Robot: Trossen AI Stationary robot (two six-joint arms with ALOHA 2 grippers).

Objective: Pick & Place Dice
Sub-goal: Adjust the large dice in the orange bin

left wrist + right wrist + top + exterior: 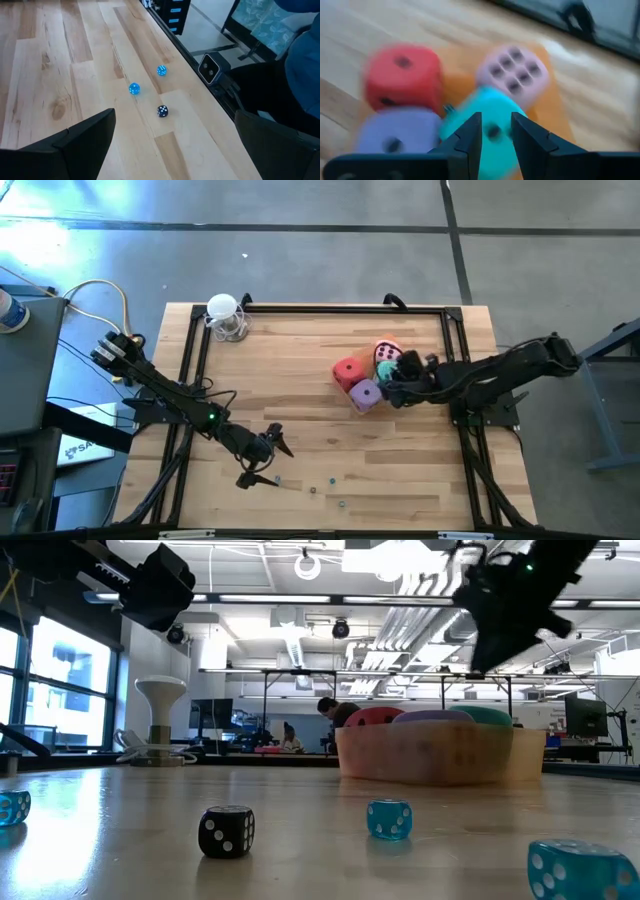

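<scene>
The left pincer hangs over the near left part of the wooden table, its two dark fingers spread wide with nothing between them. Ahead of it on the bare wood lie four tiny dice: three clear blue ones and a black one with white pips, close together near the table's front edge. At the far left corner of the table stands a small white object on a wire base. Toward the right of the table the four soft dice sit bunched together and touching in an orange tray: the red die on the left of the cluster, the purple die just nearer, the pink die at the far side, and the teal die in the middle. In the low view they rest inside the shallow translucent orange tray, and its raised walls can be seen. The right pincer reaches in from the right and sits at the teal die; its fingers stand only a narrow gap apart just in front of the teal face, and whether they are pinching it cannot be told.
</scene>
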